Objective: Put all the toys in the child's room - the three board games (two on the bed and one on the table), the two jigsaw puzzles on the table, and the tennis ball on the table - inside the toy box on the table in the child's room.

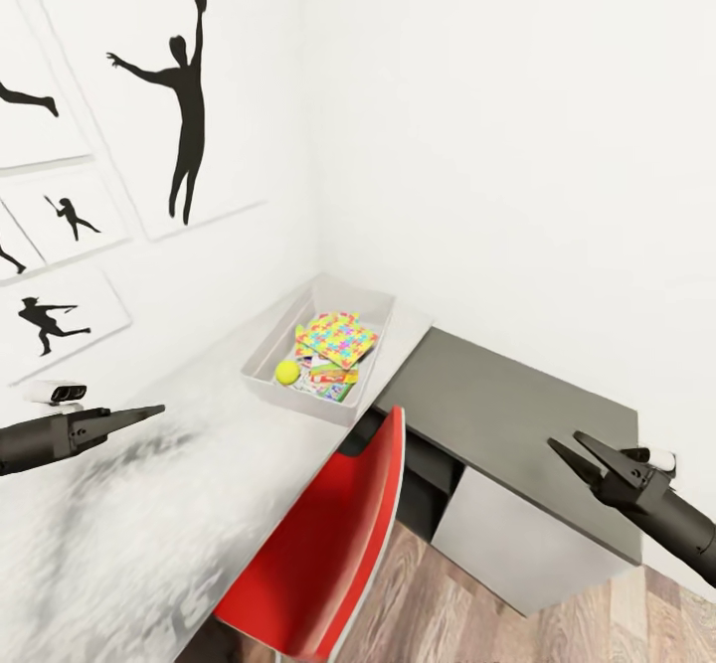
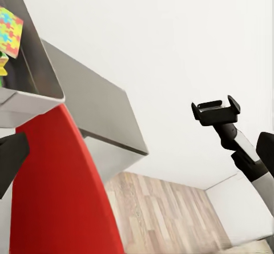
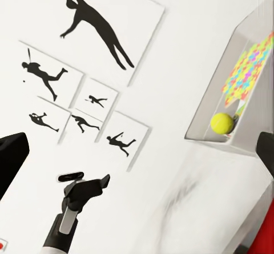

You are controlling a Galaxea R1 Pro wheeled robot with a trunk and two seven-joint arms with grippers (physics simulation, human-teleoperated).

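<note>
Left gripper [image 1: 149, 412] looked wide open and empty; right gripper [image 1: 572, 447] was wide open, empty, both hanging clear of the white-grey desk [image 1: 149, 504].
Shallow light grey toy box [image 1: 267, 350] sat at the desk's far corner, holding a thin bright jigsaw puzzle panel [image 1: 338, 337], a small yellow-green tennis ball [image 1: 287, 372] and colourful printed board game boxes [image 1: 328, 383] beneath. Judgement: panels are light and stiff, so pinch an edge; the ball rolls, so grip it across the middle.
</note>
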